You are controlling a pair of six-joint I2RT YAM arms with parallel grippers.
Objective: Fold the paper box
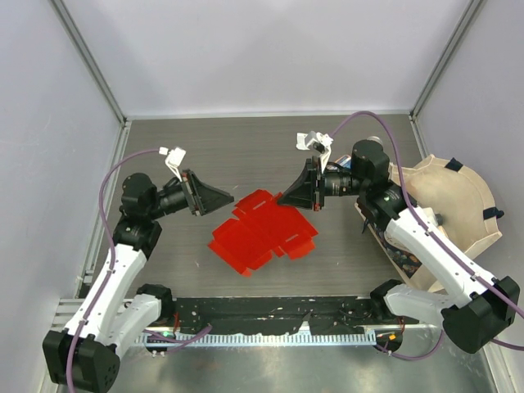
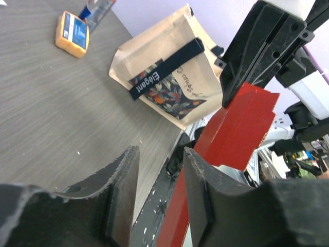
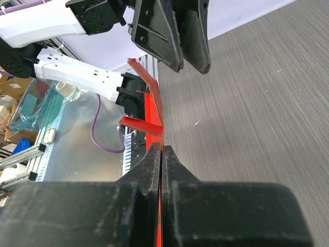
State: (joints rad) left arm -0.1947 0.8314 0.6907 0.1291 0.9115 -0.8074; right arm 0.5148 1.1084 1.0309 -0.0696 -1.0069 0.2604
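The red paper box [image 1: 262,233] is a flat cut-out, lifted at its far edge and sloping down toward the table's front. My right gripper [image 1: 284,199] is shut on its far right edge; in the right wrist view the gripper [image 3: 162,150] pinches the thin red sheet [image 3: 153,110] edge-on. My left gripper [image 1: 231,199] is open at the sheet's far left edge. In the left wrist view the left gripper [image 2: 160,172] shows a wide gap, and the red sheet [image 2: 241,128] runs past the right finger [image 2: 203,198], with a strip showing in the gap.
A tan paper bag [image 1: 446,221] with a dark printed band lies at the right, also seen in the left wrist view [image 2: 169,77]. An orange and blue block [image 2: 72,33] lies far off on the table. A metal rail [image 1: 270,315] runs along the front edge.
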